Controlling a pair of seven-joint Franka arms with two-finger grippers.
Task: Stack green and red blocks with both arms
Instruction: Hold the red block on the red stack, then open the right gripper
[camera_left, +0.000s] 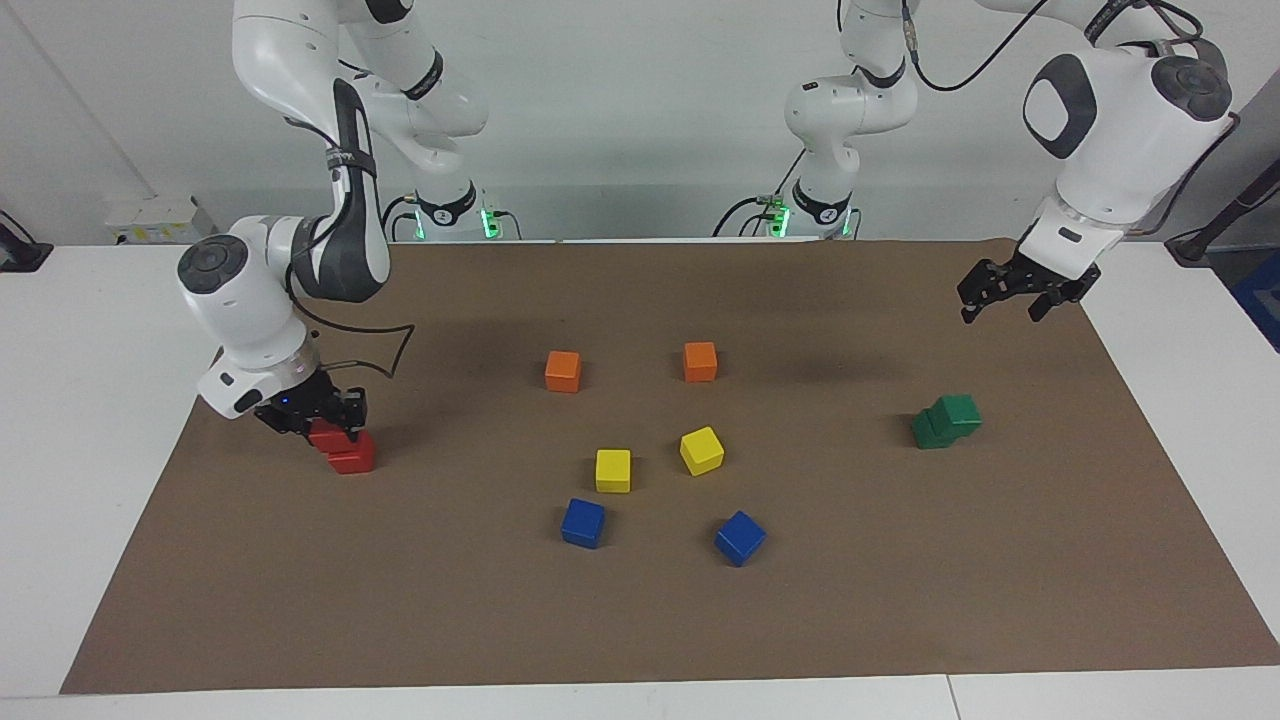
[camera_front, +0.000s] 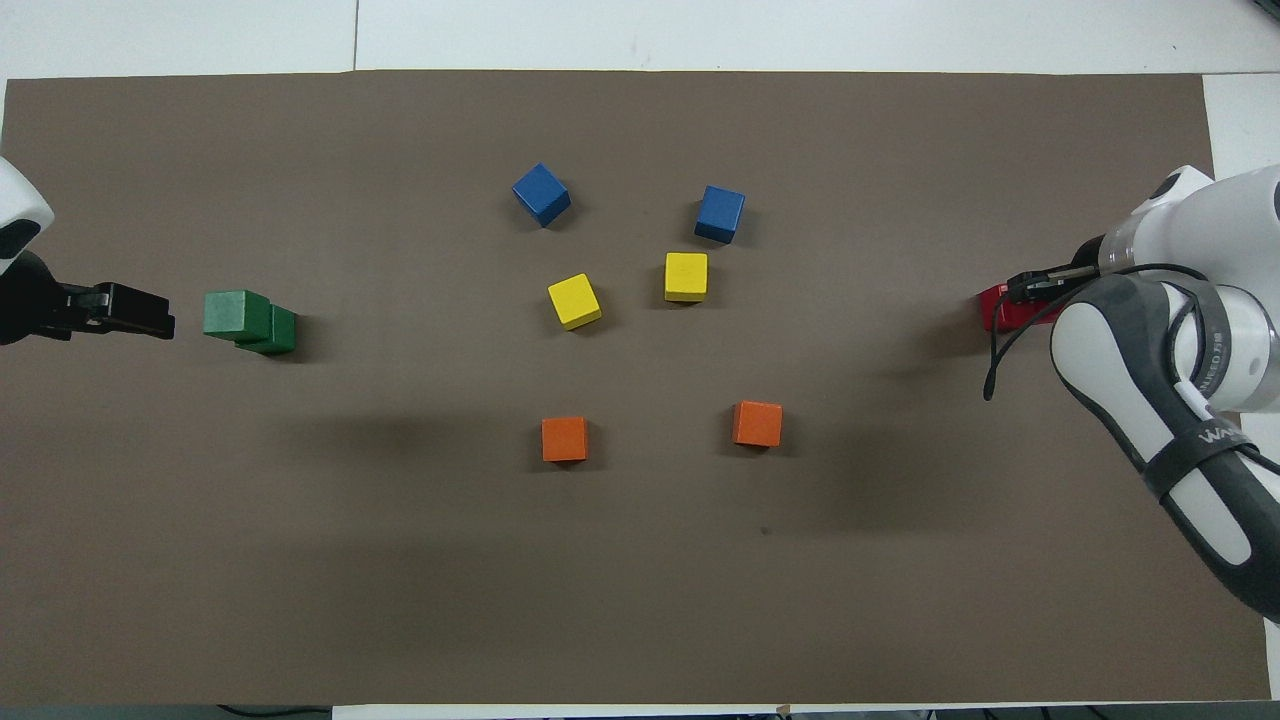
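Two green blocks stand stacked near the left arm's end of the mat, the upper one (camera_left: 960, 410) (camera_front: 234, 312) set off-centre on the lower one (camera_left: 928, 431) (camera_front: 276, 333). My left gripper (camera_left: 1000, 306) (camera_front: 150, 323) hangs open and empty, high above the mat, well clear of the stack. At the right arm's end my right gripper (camera_left: 322, 427) (camera_front: 1036, 283) is shut on a red block (camera_left: 331, 438) (camera_front: 1000, 303). That block is directly over the second red block (camera_left: 352, 461) and appears to touch its top. In the overhead view the arm hides most of both red blocks.
In the middle of the brown mat (camera_left: 640, 620) lie two orange cubes (camera_left: 563, 370) (camera_left: 700, 361), two yellow cubes (camera_left: 613, 470) (camera_left: 702, 450) and two blue cubes (camera_left: 583, 522) (camera_left: 740, 537). White table surrounds the mat.
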